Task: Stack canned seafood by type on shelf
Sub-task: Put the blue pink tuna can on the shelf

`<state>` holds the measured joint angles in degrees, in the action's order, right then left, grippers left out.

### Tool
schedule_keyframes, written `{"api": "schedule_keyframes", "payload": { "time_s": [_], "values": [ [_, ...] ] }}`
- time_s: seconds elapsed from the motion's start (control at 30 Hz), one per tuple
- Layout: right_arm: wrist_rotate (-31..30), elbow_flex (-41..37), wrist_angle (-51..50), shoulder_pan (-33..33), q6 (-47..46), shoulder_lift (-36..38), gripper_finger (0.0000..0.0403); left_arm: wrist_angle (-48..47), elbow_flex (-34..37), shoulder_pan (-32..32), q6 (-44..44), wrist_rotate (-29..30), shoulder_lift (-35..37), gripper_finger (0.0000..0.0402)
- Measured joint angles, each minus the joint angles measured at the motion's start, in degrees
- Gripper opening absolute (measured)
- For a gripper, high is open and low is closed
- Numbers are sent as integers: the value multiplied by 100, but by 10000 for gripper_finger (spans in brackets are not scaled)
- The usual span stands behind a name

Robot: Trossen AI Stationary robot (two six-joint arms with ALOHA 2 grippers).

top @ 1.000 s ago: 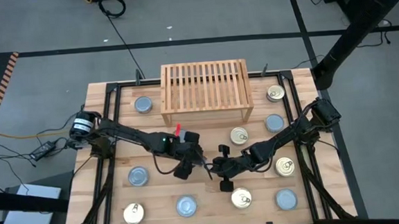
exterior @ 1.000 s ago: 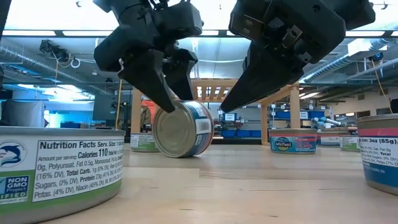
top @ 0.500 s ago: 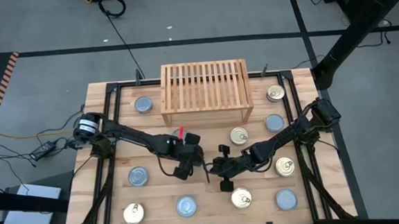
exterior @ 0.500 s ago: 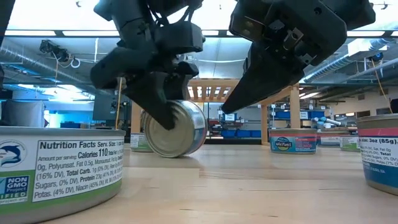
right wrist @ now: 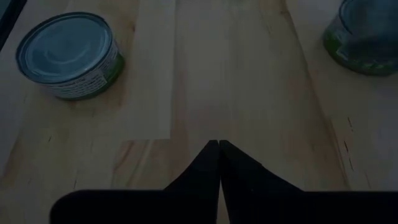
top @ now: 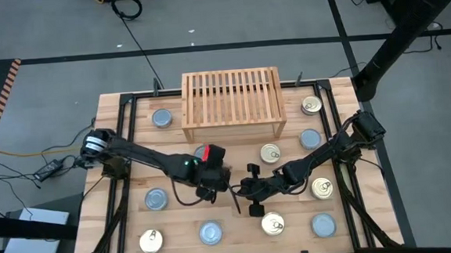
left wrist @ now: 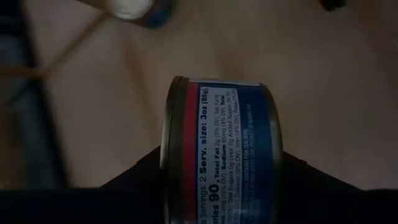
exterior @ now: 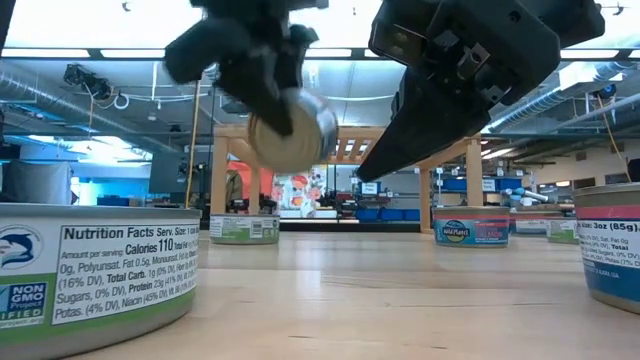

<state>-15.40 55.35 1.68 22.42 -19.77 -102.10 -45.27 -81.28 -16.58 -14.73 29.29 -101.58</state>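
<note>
Since a second ago my left gripper has lifted one tin off the table, clamped on edge; my right gripper waits closed nearby. Nothing is on the shelf yet; every other tin remains scattered.

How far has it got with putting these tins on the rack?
Nothing looks stacked yet: the wooden shelf has a bare top. In hand: the left gripper holds one red-and-blue-labelled tin off the table. The right gripper waits shut nearby. About ten tins, like this silver-topped one, remain.
</note>
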Motion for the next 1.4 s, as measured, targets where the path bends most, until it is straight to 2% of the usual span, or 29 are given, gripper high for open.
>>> {"api": "schedule_keyframes", "payload": {
  "time_s": [0.2,0.37,0.53,0.67,0.9,1.03,1.4],
  "values": [
    [2,0,-3,56,0,0,21,-1332,-889,-32,322,1097,11,192],
    [0,0,-18,56,0,0,21,-1864,-1113,158,559,1752,366,192],
    [2,2,-7,61,0,0,21,-1848,-1119,837,585,1767,779,192],
    [1,2,-3,61,0,0,20,-1557,-1119,1622,140,1759,840,192],
    [2,2,-8,61,25,0,20,-400,-1119,2853,-837,1254,812,192],
    [1,2,-8,61,46,0,20,-135,-1119,3437,-1159,995,772,192],
    [0,2,-39,65,90,0,20,142,-752,4082,-1509,843,480,192]
  ]
}}
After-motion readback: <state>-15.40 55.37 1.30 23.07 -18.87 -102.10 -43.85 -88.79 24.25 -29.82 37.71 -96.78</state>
